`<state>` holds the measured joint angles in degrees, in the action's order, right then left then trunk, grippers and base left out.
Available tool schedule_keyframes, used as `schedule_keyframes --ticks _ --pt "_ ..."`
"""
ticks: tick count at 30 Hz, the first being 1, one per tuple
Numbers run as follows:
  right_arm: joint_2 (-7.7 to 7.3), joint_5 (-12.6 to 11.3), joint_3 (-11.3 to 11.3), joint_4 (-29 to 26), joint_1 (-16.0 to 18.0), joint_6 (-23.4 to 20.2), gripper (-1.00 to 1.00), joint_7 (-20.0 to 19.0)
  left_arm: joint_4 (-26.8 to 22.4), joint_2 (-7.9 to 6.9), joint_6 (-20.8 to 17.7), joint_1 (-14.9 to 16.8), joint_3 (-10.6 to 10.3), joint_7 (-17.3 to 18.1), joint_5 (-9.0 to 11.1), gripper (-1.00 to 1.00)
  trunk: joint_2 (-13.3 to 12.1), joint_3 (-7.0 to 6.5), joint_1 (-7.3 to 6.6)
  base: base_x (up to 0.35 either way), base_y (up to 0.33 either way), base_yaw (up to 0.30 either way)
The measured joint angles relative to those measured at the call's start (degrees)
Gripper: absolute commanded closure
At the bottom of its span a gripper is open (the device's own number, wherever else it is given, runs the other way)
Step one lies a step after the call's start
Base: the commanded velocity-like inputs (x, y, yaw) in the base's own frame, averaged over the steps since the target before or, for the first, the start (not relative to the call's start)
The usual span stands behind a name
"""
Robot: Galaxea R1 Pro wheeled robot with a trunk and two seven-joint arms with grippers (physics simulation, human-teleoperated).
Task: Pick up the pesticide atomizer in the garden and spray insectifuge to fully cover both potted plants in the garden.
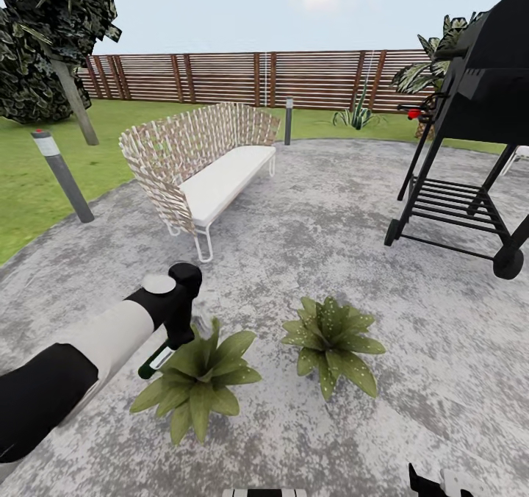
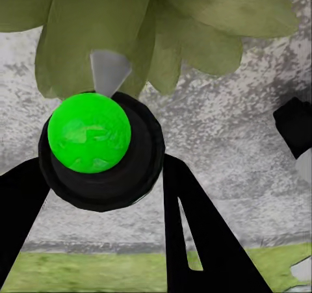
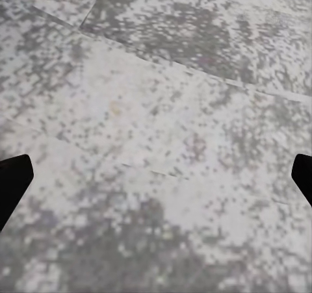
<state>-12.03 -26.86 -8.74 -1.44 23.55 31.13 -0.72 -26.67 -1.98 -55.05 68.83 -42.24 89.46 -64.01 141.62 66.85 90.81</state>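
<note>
Left gripper [image 1: 167,344]: pinching the pesticide atomizer [image 1: 156,361], fingers pressed against its sides; it hangs over the grey paving [image 1: 316,232], just beside the nearer plant
Atomizer: slim dark-green bottle, tilted, jutting down past the gripper toward the leaves; in the left wrist view its end shows as a bright green round face [image 2: 89,132] in a black ring, with a pale cone at its edge pointing at the foliage
Left potted plant [image 1: 197,383]: plain green rosette, touching the bottle's lower end as seen from the head
Right potted plant [image 1: 332,341]: speckled pale on its leaves; near the first, apart from it
Right gripper [image 3: 156,179]: fingers spread wide at the frame's edges over bare paving, holding nothing
Surroundings: wicker seat [image 1: 202,166] behind the plants; black grill [image 1: 477,115] off to the right; slatted fence [image 1: 242,78] beyond the lawn
</note>
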Motion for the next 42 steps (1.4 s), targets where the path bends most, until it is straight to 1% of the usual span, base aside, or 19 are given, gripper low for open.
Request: schedule_keyframes --ticks 2,4,5,7,8,10,11,13,15,16,17,19,21,24,28,34,35,39,42 --pt "0.00 0.00 0.00 0.00 0.00 0.00 -1.00 0.00 -0.01 1.27 -0.06 -1.13 -0.23 0.00 -1.03 1.00 0.00 0.00 0.00 0.000 0.000 0.000" --pt "0.00 0.00 0.00 0.00 -0.01 0.00 -1.00 0.00 -0.07 1.88 -0.13 -1.81 -0.47 -0.03 -1.52 1.00 0.00 0.00 0.00 0.000 0.000 0.000" --pt "0.00 0.00 0.00 0.00 -0.02 0.00 -1.00 -0.03 -0.08 1.98 -0.14 -1.94 -0.60 -0.03 -1.64 1.00 0.00 0.00 0.00 0.000 0.000 0.000" --pt "0.00 0.01 0.00 0.00 0.01 0.00 -1.00 -0.06 0.02 1.60 -0.08 -2.02 -0.55 0.00 -1.85 1.00 0.00 0.00 0.00 0.000 0.000 0.000" --pt "0.00 0.01 -0.01 0.00 0.00 0.00 -1.00 -0.07 0.05 1.01 -0.01 -2.04 -0.47 -0.01 -1.91 1.00 0.00 0.00 0.00 0.000 0.000 0.000" --pt "0.00 0.02 -0.01 -0.02 0.00 0.00 -1.00 -0.08 0.02 -2.07 0.22 -2.02 -0.32 -0.02 -1.98 1.00 0.00 0.00 0.00 0.000 0.000 0.000" --pt "0.00 0.03 -0.01 -0.02 -0.01 0.00 -1.00 -0.08 -0.11 -3.04 0.29 -2.00 -0.18 -0.01 -1.89 1.00 0.00 0.00 0.00 0.000 0.000 0.000" --pt "0.00 0.02 0.00 -0.04 -0.01 0.00 -1.00 -0.08 -0.42 -3.52 0.32 -2.02 -0.11 0.00 -1.82 1.00 0.00 0.00 0.00 0.000 0.000 0.000" --pt "0.01 0.01 0.00 -0.06 -0.01 0.00 -1.00 -0.05 -0.62 -3.34 0.20 -2.05 -0.20 0.00 -1.79 1.00 0.00 0.00 0.00 0.000 0.000 0.000" --pt "0.01 0.00 0.00 -0.03 -0.01 0.00 -1.00 -0.04 -0.75 -2.91 0.03 -2.06 -0.23 0.00 -1.75 1.00 0.00 0.00 0.00 0.000 0.000 0.000" --pt "0.02 0.01 0.00 -0.05 -0.02 0.00 -1.00 -0.04 -0.81 -2.27 -0.06 -2.06 -0.24 0.00 -1.74 1.00 0.00 0.00 0.00 0.000 0.000 0.000" --pt "0.00 0.00 0.01 -0.04 -0.02 0.00 -1.00 -0.06 -0.84 0.01 -0.22 -2.07 -0.20 0.00 -1.72 1.00 0.00 0.00 0.00 0.000 0.000 0.000" --pt "0.00 0.01 0.00 -0.03 -0.01 0.00 -1.00 -0.06 -0.88 0.66 -0.30 -2.07 -0.28 0.00 -1.80 1.00 0.00 0.00 0.00 0.000 0.000 0.000" --pt "0.00 0.01 0.00 -0.05 0.00 0.00 -1.00 -0.07 -0.89 0.79 -0.33 -2.07 -0.35 0.00 -1.81 1.00 0.00 0.00 0.00 0.000 -0.017 0.000" --pt "-0.01 0.00 0.00 -0.04 -0.02 0.03 -1.00 -0.04 -0.91 0.72 -0.33 -2.08 -0.21 -0.01 -1.80 1.00 0.00 0.00 0.00 -0.004 -0.201 0.000" --pt "0.00 0.00 0.00 -0.04 -0.01 0.02 -1.00 -0.05 -0.82 0.69 -0.33 -2.07 -0.23 -0.01 -1.84 1.00 0.00 0.00 0.03 -0.217 -0.185 0.000" --pt "0.00 0.01 0.00 -0.02 0.00 0.02 -1.00 -0.06 -0.80 0.55 -0.33 -2.07 -0.23 -0.01 -1.84 1.00 0.00 0.00 0.03 -0.249 -0.110 0.000" --pt "0.02 0.04 -0.01 -0.04 -0.01 0.00 -1.00 -0.07 -0.38 -0.80 -0.34 -2.14 -0.01 0.00 -1.83 1.00 0.00 0.00 0.00 -0.081 -0.032 0.000" --pt "0.01 0.01 0.00 -0.05 -0.01 0.00 -1.00 -0.03 -0.59 -0.86 -0.35 -2.15 0.11 0.00 -1.84 1.00 0.00 0.00 0.00 -0.007 -0.003 0.000"
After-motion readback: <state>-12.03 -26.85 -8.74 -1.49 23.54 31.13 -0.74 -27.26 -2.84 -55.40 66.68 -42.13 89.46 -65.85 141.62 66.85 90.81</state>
